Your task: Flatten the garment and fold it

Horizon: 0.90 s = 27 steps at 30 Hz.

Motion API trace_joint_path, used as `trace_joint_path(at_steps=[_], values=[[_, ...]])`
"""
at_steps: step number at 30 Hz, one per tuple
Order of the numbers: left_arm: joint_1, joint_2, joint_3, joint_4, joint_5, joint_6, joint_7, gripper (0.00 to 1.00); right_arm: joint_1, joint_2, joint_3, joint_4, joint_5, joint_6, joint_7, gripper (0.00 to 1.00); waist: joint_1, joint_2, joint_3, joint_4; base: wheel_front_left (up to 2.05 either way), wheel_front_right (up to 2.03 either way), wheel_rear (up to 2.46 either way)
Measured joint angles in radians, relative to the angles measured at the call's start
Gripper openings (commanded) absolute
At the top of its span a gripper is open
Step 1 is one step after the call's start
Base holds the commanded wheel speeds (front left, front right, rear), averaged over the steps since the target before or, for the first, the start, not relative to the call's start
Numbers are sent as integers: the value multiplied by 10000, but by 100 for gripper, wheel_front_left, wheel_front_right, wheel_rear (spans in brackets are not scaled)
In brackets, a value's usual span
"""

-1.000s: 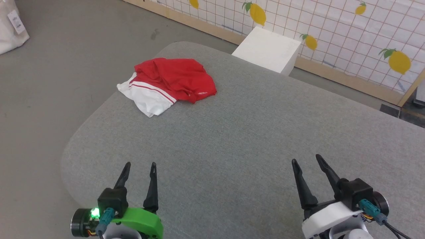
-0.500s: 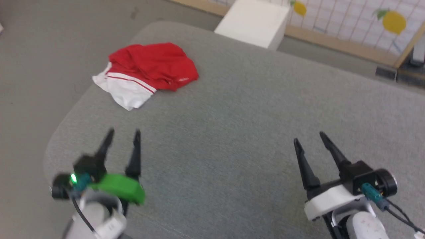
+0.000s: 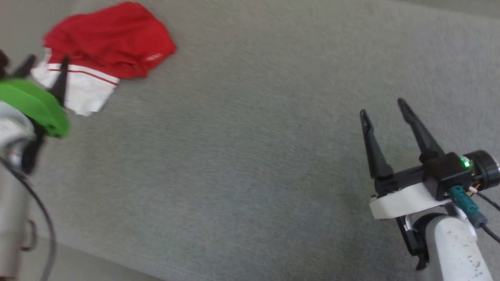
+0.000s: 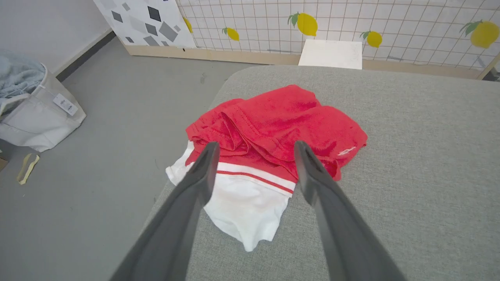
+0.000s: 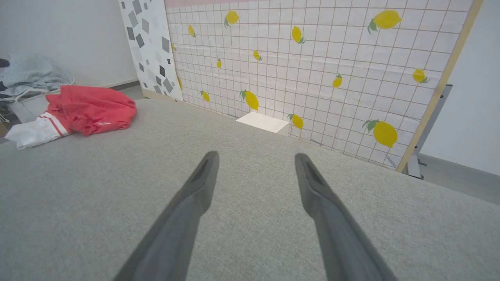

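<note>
Left gripper point(image 4: 256, 143) spread wide, empty, pointing at crumpled garment point(image 4: 281, 117); right gripper point(image 3: 382, 106) likewise open and empty, but pointing at bare grey surface.

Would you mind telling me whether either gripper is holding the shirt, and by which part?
Nothing is held. The left gripper hangs open near the crumpled red-and-white shirt; the right gripper is open over the grey surface.

You can read nothing here: the white mark point(image 4: 347, 151) on the garment point(image 4: 273, 117) and the bag tag point(image 4: 65, 104) are too small.
</note>
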Motion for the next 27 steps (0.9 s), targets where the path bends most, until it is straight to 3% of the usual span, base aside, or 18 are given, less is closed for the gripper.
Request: trace_joint_path(at_steps=[4,11,15,21,22,23,27], values=[[-924,1053,-403,779,-1463,0,1363,100,-128,-2,-6,-341,-12,0,40,100,0,0,712,-482,0,0,0],[-1848,2075,-591,2286,-3789,-2,3891,100,-264,-4,186,-562,-8,0,13,100,-1,0,1689,-1396,0,0,0],[-1965,2245,-596,3118,-4512,-2,4577,100,-332,-6,249,-652,59,0,-71,100,-2,0,2122,-1892,0,0,0],[-2183,2617,-479,3864,-5030,-2,4752,100,-332,-6,295,-846,77,0,-140,100,-4,1,2638,-2379,0,0,0],[-2198,2698,-491,3904,-5095,-6,4853,82,-332,-12,290,-865,77,0,-140,100,-4,1,2707,-2436,0,0,0],[-2199,2757,-537,3889,-5160,-13,4966,0,-332,-12,280,-880,77,0,-140,100,-4,1,2753,-2473,0,0,0],[-2212,2964,-748,3710,-5553,-12,5114,0,-331,-12,199,-894,56,0,-138,100,-4,1,2821,-2512,0,0,0]])
